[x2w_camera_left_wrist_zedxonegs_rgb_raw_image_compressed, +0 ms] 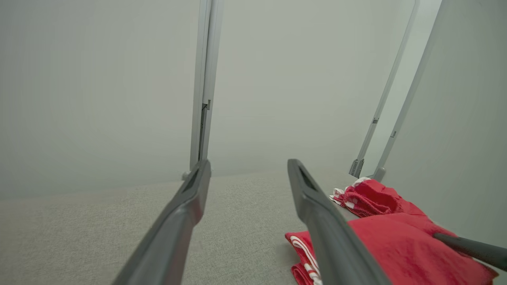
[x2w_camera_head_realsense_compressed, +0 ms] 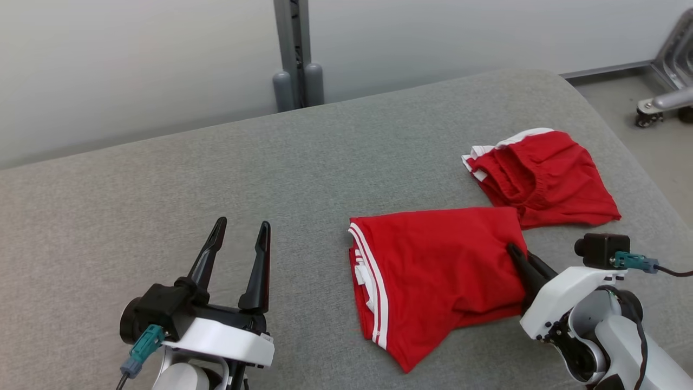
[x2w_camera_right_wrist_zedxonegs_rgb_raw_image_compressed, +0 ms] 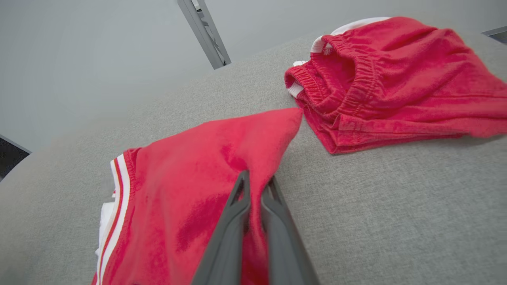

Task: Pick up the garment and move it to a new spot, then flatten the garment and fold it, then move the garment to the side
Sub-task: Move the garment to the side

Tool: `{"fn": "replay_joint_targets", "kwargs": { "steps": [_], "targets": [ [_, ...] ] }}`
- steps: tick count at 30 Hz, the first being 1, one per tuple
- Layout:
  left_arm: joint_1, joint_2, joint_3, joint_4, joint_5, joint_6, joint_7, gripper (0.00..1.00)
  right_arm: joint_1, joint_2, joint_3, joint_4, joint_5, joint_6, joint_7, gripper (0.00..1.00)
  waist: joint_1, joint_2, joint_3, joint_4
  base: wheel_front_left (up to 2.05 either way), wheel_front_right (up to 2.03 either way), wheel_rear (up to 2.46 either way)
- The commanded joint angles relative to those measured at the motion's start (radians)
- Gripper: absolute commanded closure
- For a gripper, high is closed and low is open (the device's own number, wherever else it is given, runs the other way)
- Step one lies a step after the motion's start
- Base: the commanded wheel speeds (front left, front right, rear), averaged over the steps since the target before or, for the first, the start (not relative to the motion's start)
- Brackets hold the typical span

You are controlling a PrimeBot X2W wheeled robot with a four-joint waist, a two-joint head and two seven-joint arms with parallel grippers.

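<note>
The garment [x2w_camera_head_realsense_compressed: 438, 271] I'm working lies folded on the right half of the grey padded surface [x2w_camera_head_realsense_compressed: 216, 179]. It is a soft red knit piece with white stripes down its left edge, where the stacked layers show. Its near corner trails to a point toward me.

My right gripper [x2w_camera_head_realsense_compressed: 517, 250] has the garment's right edge. The two dark fingers are drawn together with a fold of red cloth pinched between them, raised above the pad.

At the garment's far right corner sits a second red piece [x2w_camera_head_realsense_compressed: 541, 179], and I can't tell whether the two touch. It has a gathered elastic waistband and white trim, and it is crumpled into a loose heap. It takes up the pad's far right, near the rounded corner.

My left gripper [x2w_camera_head_realsense_compressed: 242, 222] hangs over bare upholstery, well apart from the garment, with its fingers spread wide and nothing between them.

The pad is a fine grey weave, matte and smooth. Behind it a grey metal post [x2w_camera_head_realsense_compressed: 295, 54] stands against a pale wall. On the floor at far right is a metal leg on a caster [x2w_camera_head_realsense_compressed: 658, 105].
</note>
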Motion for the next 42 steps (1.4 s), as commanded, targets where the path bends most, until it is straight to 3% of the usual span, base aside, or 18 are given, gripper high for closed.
{"fn": "replay_joint_targets", "kwargs": {
  "steps": [1,10,17,28,32,37,38,39,40,42],
  "targets": [
    [-0.014,0.004,-0.001,0.002,0.002,-0.002,-0.004,0.0,-0.013,-0.01,0.003,-0.017,-0.004,0.0,-0.02,1.0,0.0,0.0,0.009,-0.012,0.0,0.0,0.0],
    [-0.034,0.004,-0.014,0.007,0.013,-0.006,-0.004,0.0,-0.138,-0.085,0.073,-0.046,-0.063,0.0,-0.06,1.0,0.0,0.0,0.052,0.012,0.0,0.0,0.0],
    [-0.069,0.004,-0.023,0.007,0.029,-0.007,-0.004,0.0,-0.287,-0.184,0.106,-0.017,-0.008,0.0,-0.071,1.0,0.0,0.0,0.129,0.052,0.0,0.0,0.0],
    [-0.103,0.004,-0.023,0.011,0.045,-0.004,-0.004,0.0,-0.425,-0.326,0.124,0.161,0.033,0.0,-0.101,1.0,0.0,0.0,0.194,0.08,0.0,0.0,0.0],
    [-0.117,0.004,-0.027,0.01,0.047,-0.002,-0.004,0.0,-0.458,-0.348,0.115,0.232,0.022,0.0,-0.113,1.0,0.0,0.0,0.207,0.074,0.0,0.0,0.0],
    [-0.128,0.004,-0.034,0.013,0.051,-0.003,-0.004,0.0,-0.489,-0.331,0.111,0.311,0.001,0.0,-0.152,1.0,0.0,0.0,0.221,0.069,0.0,0.0,0.0],
    [-0.132,0.004,-0.035,0.014,0.051,-0.003,-0.004,0.0,-0.495,-0.325,0.109,0.335,-0.006,0.0,-0.161,0.87,0.0,0.0,0.223,0.068,0.0,0.0,0.0],
    [-0.135,0.004,-0.036,0.016,0.051,-0.004,-0.004,0.0,-0.513,-0.304,0.107,0.387,-0.023,0.0,-0.183,0.58,0.0,0.0,0.228,0.068,0.0,0.0,0.0],
    [-0.137,0.004,-0.037,0.017,0.05,-0.005,-0.004,0.0,-0.52,-0.294,0.103,0.418,-0.031,0.0,-0.191,0.0,0.0,0.0,0.23,0.068,0.0,0.0,0.0],
    [-0.141,0.004,-0.038,0.019,0.05,-0.006,-0.004,0.0,-0.528,-0.285,0.101,0.447,-0.042,0.0,-0.202,0.0,0.0,0.0,0.231,0.069,0.0,0.0,0.0]
  ]
}}
